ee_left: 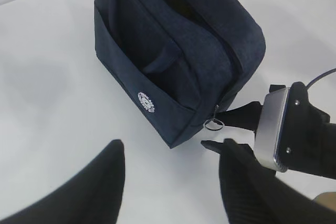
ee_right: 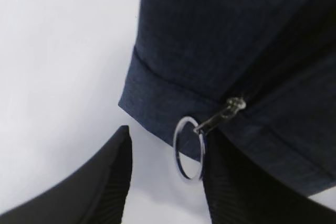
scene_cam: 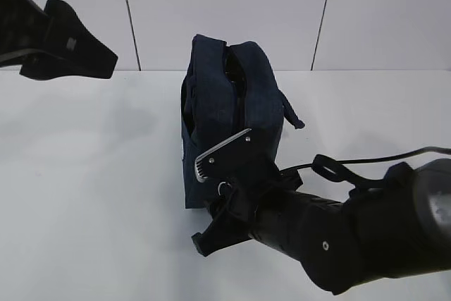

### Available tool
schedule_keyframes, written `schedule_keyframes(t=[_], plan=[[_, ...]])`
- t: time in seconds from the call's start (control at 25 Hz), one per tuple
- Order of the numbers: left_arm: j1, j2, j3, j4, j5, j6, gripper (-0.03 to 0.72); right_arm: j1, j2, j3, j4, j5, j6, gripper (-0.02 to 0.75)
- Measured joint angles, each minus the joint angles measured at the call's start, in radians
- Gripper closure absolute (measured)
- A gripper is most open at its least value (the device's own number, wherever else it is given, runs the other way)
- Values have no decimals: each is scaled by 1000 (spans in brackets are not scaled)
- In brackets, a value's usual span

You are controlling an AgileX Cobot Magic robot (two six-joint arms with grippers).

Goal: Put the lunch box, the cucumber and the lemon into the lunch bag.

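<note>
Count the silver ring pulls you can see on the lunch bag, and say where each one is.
1. The ring pull hangs from the zipper slider at the lunch bag's lower corner, beside the right gripper. Others may be hidden on unseen sides.

Bright, even, diffuse illumination in all three views; white table (scene_cam: 84, 195) near overexposed, little surface texture. Soft broad shadow left of lunch bag (scene_cam: 229, 114) in exterior view and left wrist view, suggesting light from right and above. Bag interior reads nearly black, detail lost. Specular glare on metal plate (ee_left: 273, 128). Right wrist view: silver ring pull (ee_right: 189, 148) slightly soft, fabric weave mildly blurred. Gripper fingers (ee_right: 84, 187) at frame bottom dark, out of focus.
</note>
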Motion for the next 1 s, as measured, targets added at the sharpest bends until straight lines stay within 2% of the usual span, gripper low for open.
schedule_keyframes(t=[0.52,0.68,0.84,0.96,1.0], plan=[[0,0,0,0,0,0,284,0,43,-5,2,-53,51,381],[0,0,0,0,0,0,284,0,43,-5,4,-62,53,417],[0,0,0,0,0,0,285,0,43,-5,14,-68,53,535],[0,0,0,0,0,0,285,0,43,-5,27,-70,57,688],[0,0,0,0,0,0,285,0,43,-5,31,-70,57,717]])
